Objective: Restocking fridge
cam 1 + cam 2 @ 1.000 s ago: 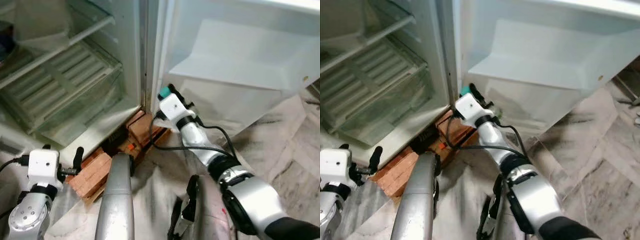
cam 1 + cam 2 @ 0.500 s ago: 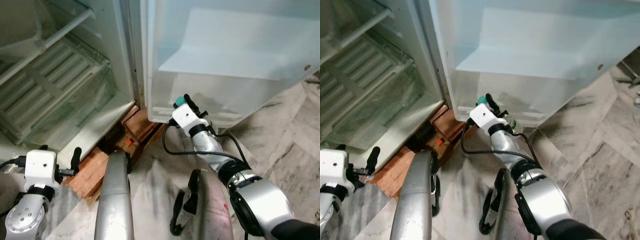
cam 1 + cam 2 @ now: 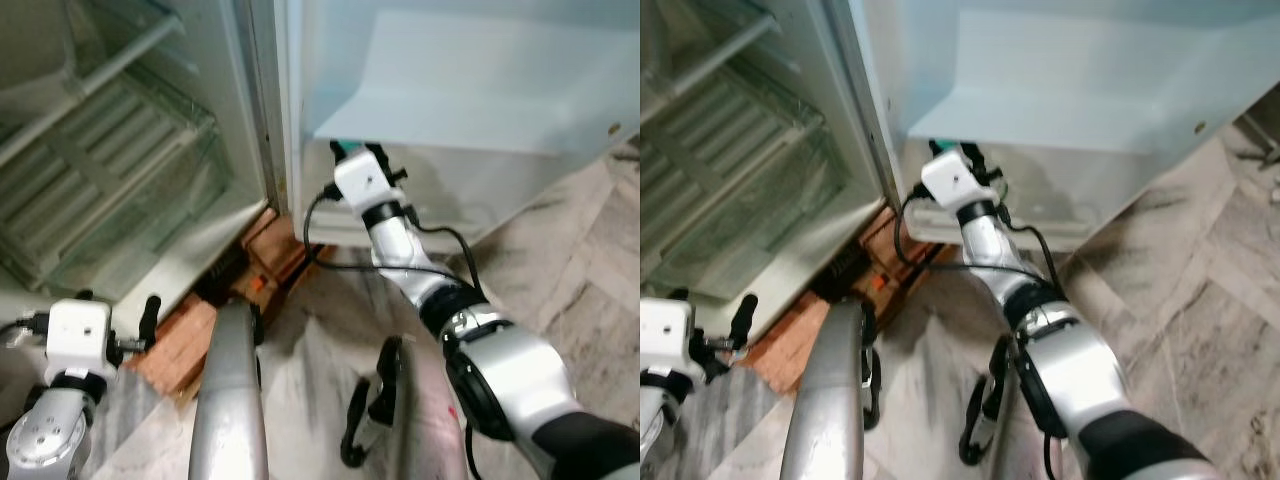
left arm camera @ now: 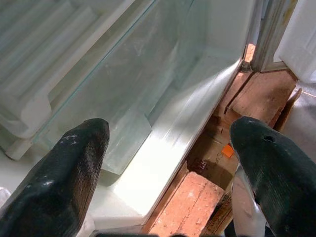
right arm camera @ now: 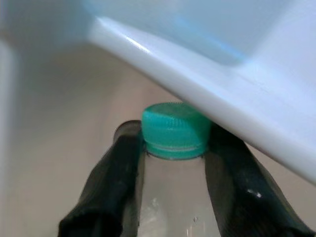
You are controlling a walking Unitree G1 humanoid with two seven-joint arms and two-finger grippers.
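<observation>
The left claw [image 4: 168,163] hangs low with its fingers apart, before the open fridge [image 3: 120,170] and the bricks [image 3: 185,345] under it. To the right, the right claw [image 5: 173,148] is clamped on a clear bottle [image 5: 173,197] with a green cap [image 5: 175,129], held just under the door shelf [image 3: 470,90].

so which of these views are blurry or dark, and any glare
Right wrist view: soft and dim, though the bottle with its green cap reads clearly. Left wrist view: bright glare on the fridge floor, fingers slightly out of focus. Eye views: mild blur, evenly lit.
</observation>
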